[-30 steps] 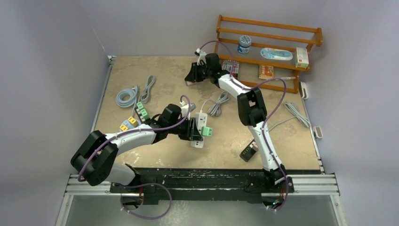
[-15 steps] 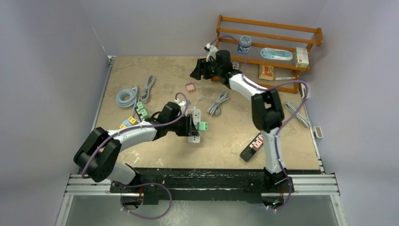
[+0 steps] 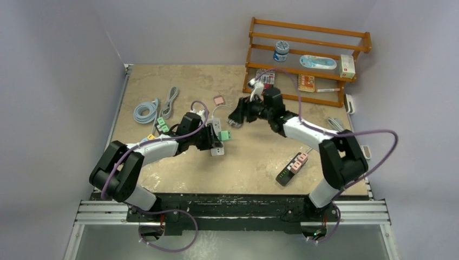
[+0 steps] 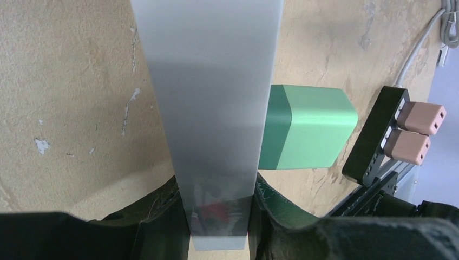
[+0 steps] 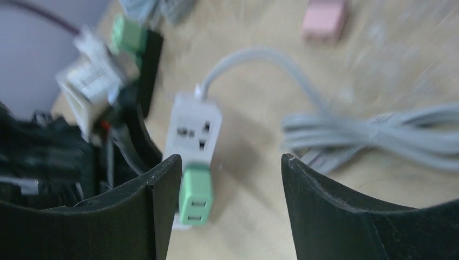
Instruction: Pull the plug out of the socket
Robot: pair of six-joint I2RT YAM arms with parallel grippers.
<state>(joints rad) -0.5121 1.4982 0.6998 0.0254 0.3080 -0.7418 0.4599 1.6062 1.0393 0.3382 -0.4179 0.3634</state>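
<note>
**Green plug in the strip, right arm back for it**

The green plug (image 3: 225,135) sits in the white power strip (image 3: 217,151), near the middle of the tabletop (image 3: 260,162). The left end effector (image 3: 214,140) is clamped across the strip's body right beside the plug. The right end effector (image 3: 236,116) hovers just beyond, its jaws spread with nothing between them.

The risks, as I judge them: the plug lies close against the left fingers, so the right jaws may strike them or close on the strip's edge instead of the plug. A pull off the pin axis could twist the strip out of the left grip. The right wrist view is smeared, which suggests a quick approach.

A second ago the right end effector was at the far side, closed with a pink plug (image 3: 218,99) at its tips. That plug now lies loose on the tabletop, and the arm has swung back. The left arm has shifted the strip a little leftward.
</note>
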